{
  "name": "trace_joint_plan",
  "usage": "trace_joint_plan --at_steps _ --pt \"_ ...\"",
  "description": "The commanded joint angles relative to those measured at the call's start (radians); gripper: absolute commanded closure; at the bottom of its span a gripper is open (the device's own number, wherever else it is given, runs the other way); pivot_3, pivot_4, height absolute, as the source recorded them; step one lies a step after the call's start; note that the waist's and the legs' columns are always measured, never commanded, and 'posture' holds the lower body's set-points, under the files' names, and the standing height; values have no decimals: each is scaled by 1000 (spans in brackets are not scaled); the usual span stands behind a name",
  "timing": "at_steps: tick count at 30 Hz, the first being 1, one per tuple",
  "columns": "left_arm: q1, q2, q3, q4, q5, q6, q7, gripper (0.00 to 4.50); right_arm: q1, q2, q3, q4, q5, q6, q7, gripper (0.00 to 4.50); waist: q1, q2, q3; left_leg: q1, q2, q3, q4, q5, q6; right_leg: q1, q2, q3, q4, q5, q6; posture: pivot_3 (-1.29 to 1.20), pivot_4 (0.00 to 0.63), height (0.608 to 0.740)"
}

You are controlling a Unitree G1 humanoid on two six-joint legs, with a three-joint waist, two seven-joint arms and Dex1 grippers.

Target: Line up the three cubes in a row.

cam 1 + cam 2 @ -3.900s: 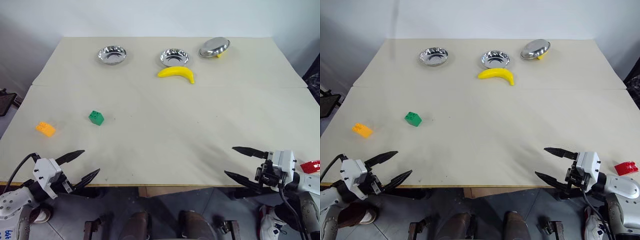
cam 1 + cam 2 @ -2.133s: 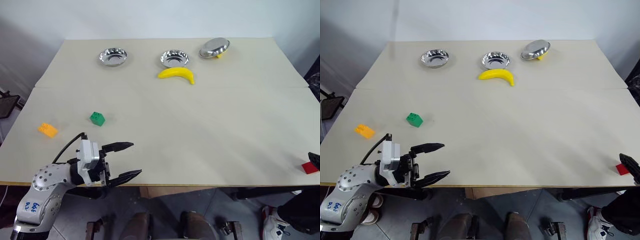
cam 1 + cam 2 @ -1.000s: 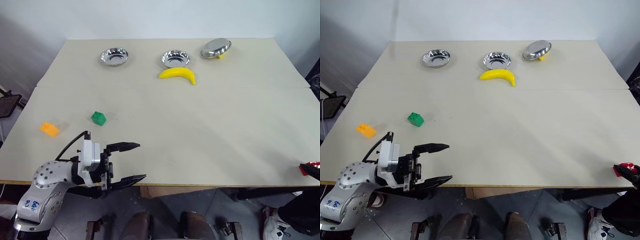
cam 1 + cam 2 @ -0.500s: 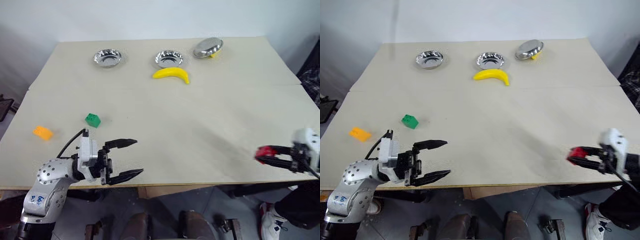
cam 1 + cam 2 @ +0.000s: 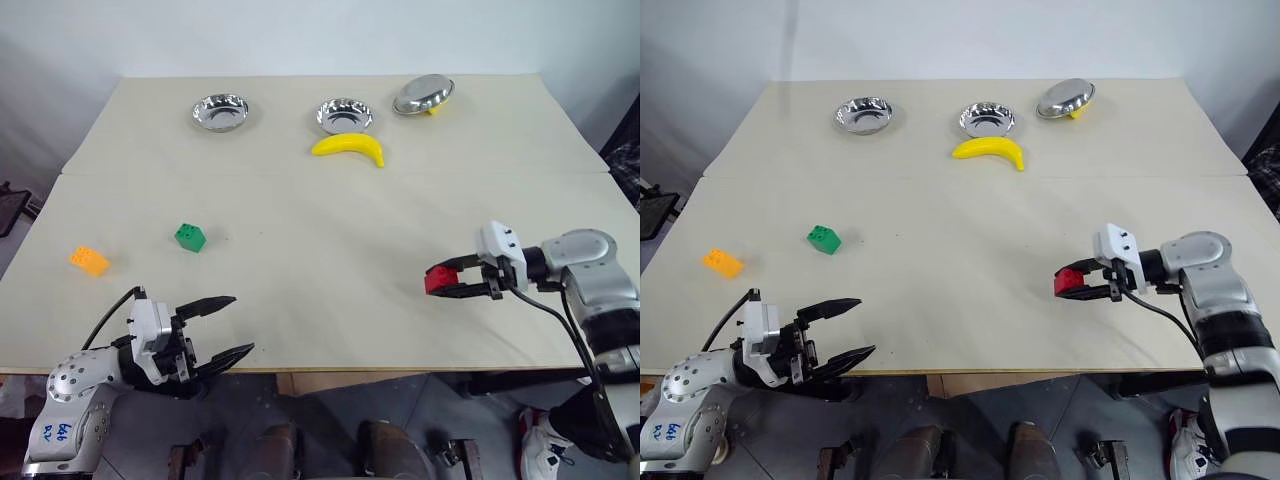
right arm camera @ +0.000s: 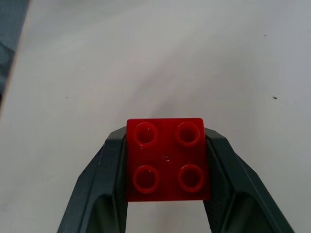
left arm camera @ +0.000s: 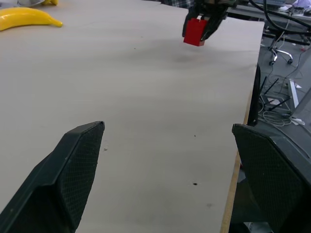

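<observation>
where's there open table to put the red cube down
Widest bare patch: the middle of the table, between the green cube and the red cube in the right gripper. The far edge is crowded with bowls and banana.

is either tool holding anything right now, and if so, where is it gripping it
The right tool holds the red cube, pinched by two opposite side faces, studs facing its wrist camera. The left tool is open and holds nothing.

Beige tabletop (image 5: pixel 330 230). On it: three metal bowls along the far edge, left bowl (image 5: pixel 221 111), middle bowl (image 5: pixel 345 115), right bowl (image 5: pixel 424 95) tilted; banana (image 5: pixel 349 147) just before the middle bowl; green block (image 5: pixel 189 237) and orange block (image 5: pixel 89 260) at left, apart.
</observation>
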Motion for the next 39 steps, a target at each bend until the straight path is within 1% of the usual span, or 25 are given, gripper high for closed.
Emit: trace_joint_plan --at_steps 1,5,9,14,17,19,21,24,25,27,29,32,34,35,38,39 --pt "-5 12 21 -32 -9 -7 2 0 -56 1 95 93 35 -74 64 2972 0 0 0 0 0 0 0 0 0 -1 0 0 0 0 0 0 150 740" --pt "-18 27 39 -44 -17 3 10 0 -97 13 193 174 47 -142 64 2972 0 0 0 -1 0 0 0 0 0 -1 0 -1 1 0 0 0 150 740" --pt "-6 35 56 -63 -25 9 14 0 -122 27 281 189 72 -164 64 2972 -4 0 0 0 1 0 1 0 0 0 0 -1 1 0 0 0 150 740" --pt "5 34 64 -73 -25 7 15 0 -157 62 309 246 64 -183 64 2972 -21 -1 0 1 1 0 1 -1 -1 1 1 -2 1 0 0 0 150 740" --pt "9 36 67 -79 -26 7 14 0 -184 95 272 303 34 -186 64 2972 -29 -1 0 1 2 0 0 -1 -1 1 1 -2 1 0 0 0 150 740" --pt "11 37 70 -78 -25 6 13 0 -197 109 256 322 21 -207 64 2255 -32 -1 0 2 3 0 1 -1 -2 1 1 -2 1 0 -1 0 150 740" --pt "12 36 74 -79 -22 4 16 0 -206 107 259 320 23 -213 64 1706 -28 1 1 2 2 0 1 -1 -2 1 1 -2 1 0 -1 0 150 740" --pt "21 32 79 -71 -20 -8 12 0 -218 97 253 306 40 -211 64 673 -25 1 1 0 2 0 1 -1 -2 -2 1 -1 3 0 -1 0 150 740" --pt "23 29 80 -72 -18 -9 15 0 -221 88 250 290 51 -216 64 541 -25 1 1 0 2 0 1 -1 -2 -2 1 -1 3 0 -1 0 150 740" --pt "26 26 81 -74 -15 -8 21 0 -223 76 243 266 70 -226 64 20 -24 1 1 -1 2 1 1 -1 -2 -4 1 -1 5 0 -1 0 150 740" --pt "44 20 91 -73 -5 -17 32 0 -220 56 213 241 100 -248 64 20 -22 1 1 -2 2 1 1 -1 -2 -5 0 -1 6 0 -1 0 150 740" --pt "90 11 126 -67 0 -39 51 0 -190 10 150 177 175 -206 64 20 -21 1 1 -2 2 1 1 -1 -2 -5 0 -1 6 0 -1 0 150 740" --pt "129 -11 174 -59 -20 -46 79 0 -152 -3 46 141 207 -147 64 20 -21 1 1 -3 2 1 1 -1 -2 -6 0 -1 6 0 -1 0 150 740" --pt "145 -28 202 -56 -22 -47 113 0 -122 -13 -4 110 228 -88 48 20 -20 1 1 -3 2 1 0 -1 -2 -6 0 -1 5 0 -1 0 150 740" --pt "182 -89 294 -36 -14 -47 237 0 30 -46 -141 -52 290 61 -42 20 -9 1 1 -3 2 0 0 -1 -1 -5 0 -1 3 0 -1 0 150 740" --pt "201 -115 326 -29 -11 -50 278 0 114 -52 -194 -129 311 83 -83 20 -5 1 1 -3 2 0 0 -1 -1 -5 0 -1 3 0 -1 0 150 740"
